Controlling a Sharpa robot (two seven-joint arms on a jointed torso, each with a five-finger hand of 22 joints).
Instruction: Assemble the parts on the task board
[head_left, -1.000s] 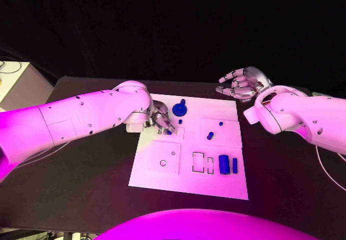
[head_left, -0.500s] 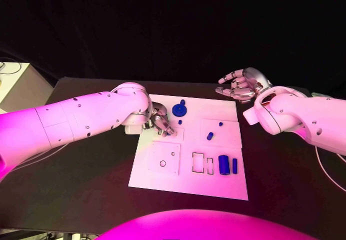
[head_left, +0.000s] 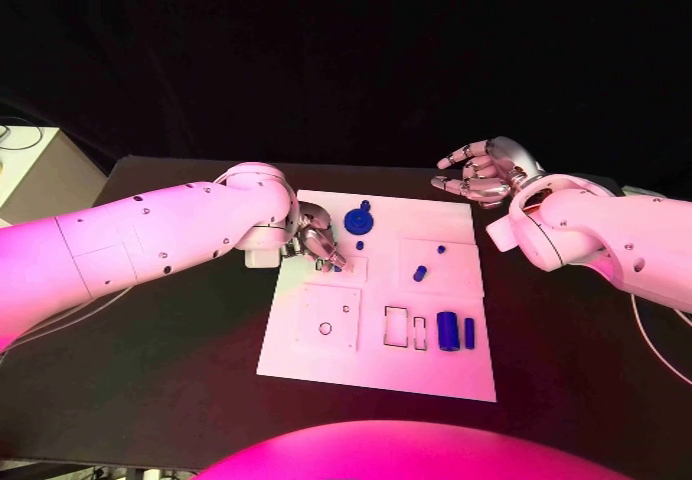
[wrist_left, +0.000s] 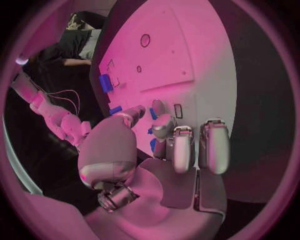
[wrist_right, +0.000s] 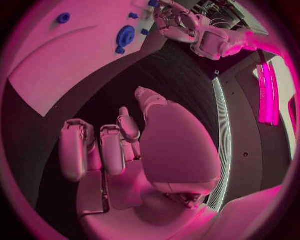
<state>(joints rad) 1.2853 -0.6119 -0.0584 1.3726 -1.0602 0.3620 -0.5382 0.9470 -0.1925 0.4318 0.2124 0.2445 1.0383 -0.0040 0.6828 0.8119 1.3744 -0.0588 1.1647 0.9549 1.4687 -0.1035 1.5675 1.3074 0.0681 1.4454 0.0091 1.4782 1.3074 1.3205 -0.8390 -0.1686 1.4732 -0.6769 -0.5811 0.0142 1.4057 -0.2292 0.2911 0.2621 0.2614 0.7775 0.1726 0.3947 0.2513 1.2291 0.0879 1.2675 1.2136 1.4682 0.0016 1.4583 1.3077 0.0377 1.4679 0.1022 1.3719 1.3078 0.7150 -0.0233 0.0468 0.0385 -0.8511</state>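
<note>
Black and matte, the table (head_left: 173, 340) fills the head view, with darkness behind it and a pale cabinet (head_left: 36, 165) at the far left. At its middle lies the white rectangular task board (head_left: 378, 370), bearing small blue parts: a round knobbed piece (head_left: 359, 219) near the far edge, a short peg (head_left: 420, 271) mid-board, and two upright bars (head_left: 457, 330) beside rectangular slots. The left hand (head_left: 319, 243) holds its fingertips above the board's left side; whether it pinches anything I cannot tell. The right hand (head_left: 483, 170) hovers beyond the board's far right corner, fingers apart and empty.

From the left wrist, silver fingers (wrist_left: 181, 150) point toward the board, blue pieces (wrist_left: 152, 131) just beside them.

From the right wrist, the hand's fingers (wrist_right: 94, 150) hang loosely curled over dark tabletop.
</note>
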